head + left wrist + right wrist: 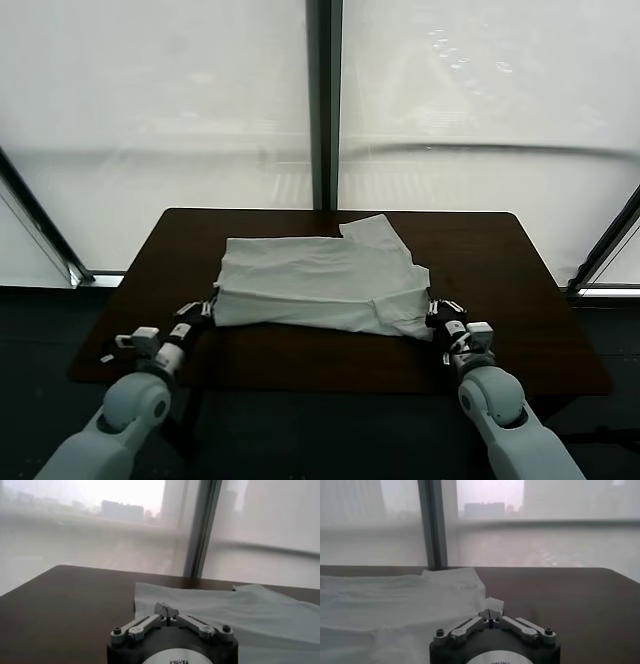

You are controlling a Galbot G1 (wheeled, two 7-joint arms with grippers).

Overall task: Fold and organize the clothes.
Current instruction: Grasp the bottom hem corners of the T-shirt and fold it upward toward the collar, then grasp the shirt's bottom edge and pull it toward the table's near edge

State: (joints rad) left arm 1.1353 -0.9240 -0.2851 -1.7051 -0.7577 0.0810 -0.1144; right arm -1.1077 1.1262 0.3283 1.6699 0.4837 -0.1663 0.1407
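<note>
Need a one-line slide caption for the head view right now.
White T-shirt lies partly folded on the dark table; left pincer and right pincer sit at its near corners.
</note>
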